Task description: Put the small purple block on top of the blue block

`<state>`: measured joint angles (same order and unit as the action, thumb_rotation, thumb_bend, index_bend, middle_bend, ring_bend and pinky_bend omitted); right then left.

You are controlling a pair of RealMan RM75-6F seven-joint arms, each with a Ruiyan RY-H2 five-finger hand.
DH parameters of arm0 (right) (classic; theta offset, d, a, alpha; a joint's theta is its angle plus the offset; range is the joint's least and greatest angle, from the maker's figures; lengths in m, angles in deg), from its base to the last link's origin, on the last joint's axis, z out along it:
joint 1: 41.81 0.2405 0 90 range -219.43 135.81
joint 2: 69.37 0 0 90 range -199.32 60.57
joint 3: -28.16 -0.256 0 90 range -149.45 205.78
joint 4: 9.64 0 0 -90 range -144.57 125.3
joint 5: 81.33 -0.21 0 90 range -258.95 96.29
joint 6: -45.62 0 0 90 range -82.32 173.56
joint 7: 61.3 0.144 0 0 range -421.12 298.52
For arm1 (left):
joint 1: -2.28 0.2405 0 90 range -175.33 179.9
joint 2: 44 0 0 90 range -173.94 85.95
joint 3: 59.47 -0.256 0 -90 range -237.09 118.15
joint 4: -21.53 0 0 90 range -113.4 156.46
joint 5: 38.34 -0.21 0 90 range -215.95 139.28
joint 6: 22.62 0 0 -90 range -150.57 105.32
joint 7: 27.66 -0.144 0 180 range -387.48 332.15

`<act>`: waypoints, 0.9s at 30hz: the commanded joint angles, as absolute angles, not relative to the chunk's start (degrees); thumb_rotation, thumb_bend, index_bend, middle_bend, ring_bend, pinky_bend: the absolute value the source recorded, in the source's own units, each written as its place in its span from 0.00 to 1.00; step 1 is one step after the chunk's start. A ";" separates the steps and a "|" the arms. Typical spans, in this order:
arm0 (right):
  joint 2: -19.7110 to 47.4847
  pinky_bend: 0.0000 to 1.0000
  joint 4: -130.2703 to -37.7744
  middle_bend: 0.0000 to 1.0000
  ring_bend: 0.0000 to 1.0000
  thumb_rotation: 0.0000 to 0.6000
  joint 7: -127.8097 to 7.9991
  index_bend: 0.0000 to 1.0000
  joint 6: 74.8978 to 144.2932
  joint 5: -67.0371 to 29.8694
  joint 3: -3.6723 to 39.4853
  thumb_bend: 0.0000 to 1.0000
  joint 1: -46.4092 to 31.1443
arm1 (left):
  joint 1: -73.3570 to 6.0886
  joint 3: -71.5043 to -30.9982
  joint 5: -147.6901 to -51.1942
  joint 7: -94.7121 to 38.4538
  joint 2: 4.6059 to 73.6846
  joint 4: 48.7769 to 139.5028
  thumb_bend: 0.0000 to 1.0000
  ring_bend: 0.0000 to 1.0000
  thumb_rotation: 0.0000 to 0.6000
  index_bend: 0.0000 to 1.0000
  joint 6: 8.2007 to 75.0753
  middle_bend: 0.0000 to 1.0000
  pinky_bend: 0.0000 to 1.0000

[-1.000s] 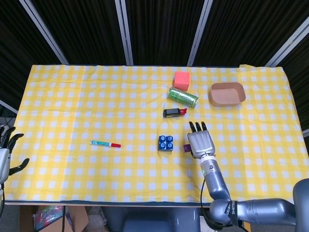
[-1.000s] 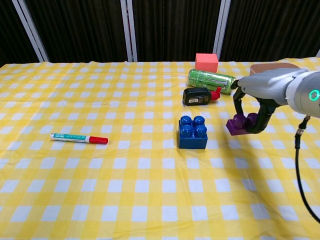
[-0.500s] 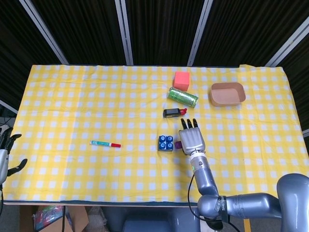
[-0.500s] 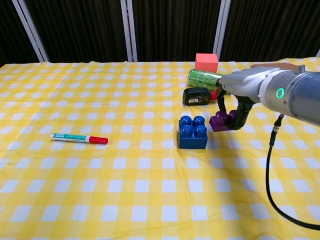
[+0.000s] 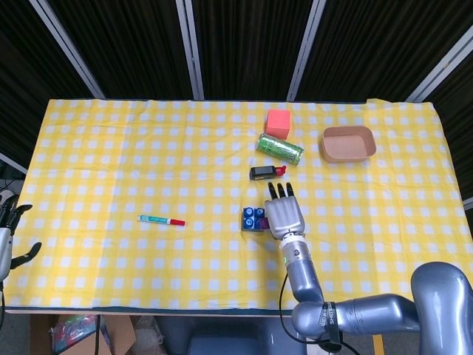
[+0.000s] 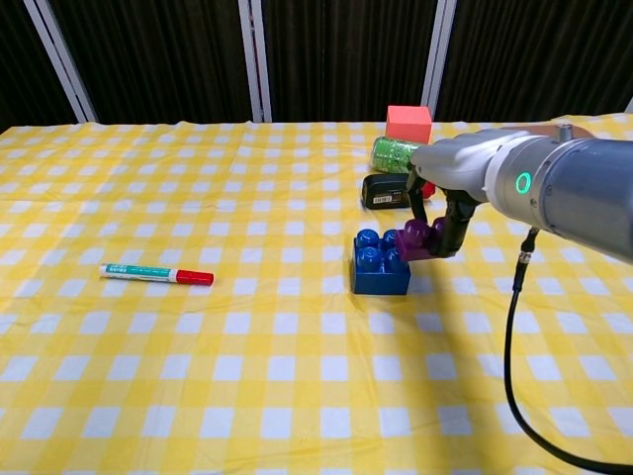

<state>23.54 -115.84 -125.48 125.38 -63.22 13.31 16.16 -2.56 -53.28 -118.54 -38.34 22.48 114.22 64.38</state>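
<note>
Purple block (image 6: 413,240) hangs pinched in the right hand's (image 6: 432,223) fingers (image 6: 453,230), at the blue block's (image 6: 380,264) upper right edge. Left hand (image 5: 9,238) sits off the surface's (image 5: 111,148) left end, fingers spread and holding nothing.

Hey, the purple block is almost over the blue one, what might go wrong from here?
1. The right hand holds the purple block over the right edge of the blue block, not centred; released here, it would likely tip off.
2. Its fingers reach down beside the blue block and may shove it.
3. The black item lies just behind and may get bumped.
</note>
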 commanded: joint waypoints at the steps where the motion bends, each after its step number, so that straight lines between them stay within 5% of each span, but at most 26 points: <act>1: 24.67 0.00 -115.34 0.05 0.03 1.00 -126.02 0.75 125.76 -63.66 13.03 0.74 16.87 | -2.56 -53.26 -118.48 -38.26 22.45 114.17 0.24 0.00 1.00 0.22 64.39 0.09 0.05; 27: 30.95 0.00 -110.32 0.05 0.03 1.00 -129.91 0.76 126.46 -65.62 11.53 0.74 21.10 | -2.61 -53.15 -117.94 -37.06 22.13 113.83 0.24 0.00 1.00 0.22 64.16 0.09 0.05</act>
<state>30.81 -110.44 -129.71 126.47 -65.68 11.43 20.95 -2.61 -53.15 -117.95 -37.06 22.13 113.84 64.17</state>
